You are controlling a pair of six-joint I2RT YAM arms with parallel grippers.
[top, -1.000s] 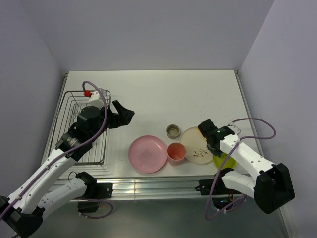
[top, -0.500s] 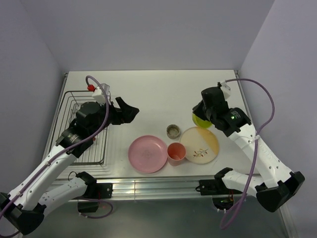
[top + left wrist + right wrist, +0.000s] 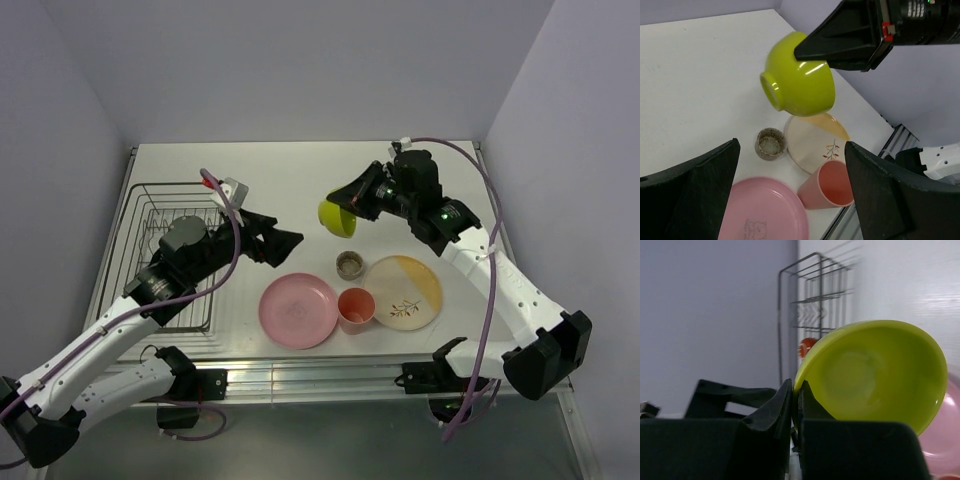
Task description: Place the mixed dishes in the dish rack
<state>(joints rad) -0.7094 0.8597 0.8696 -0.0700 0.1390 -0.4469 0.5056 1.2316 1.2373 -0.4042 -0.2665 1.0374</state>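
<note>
Right pincer clamps lime-green bowl; left arm half-hides dish rack.

back-ctr table open | left pincer btw bowl & rack | pink plate blocks front-ctr

Lime-green bowl tilted aloft; round pink plate, upright salmon-pink cup, grey-tan cup and leaf-sprig plate near; dark wire rack left.

White rectangular tabletop enclosed on three sides by plain pale-lavender surfaces: back wall at the far edge, left wall and right wall at the side edges. A ribbed metal rail runs along the near edge. Lighting soft, even, with faint shadows.
</note>
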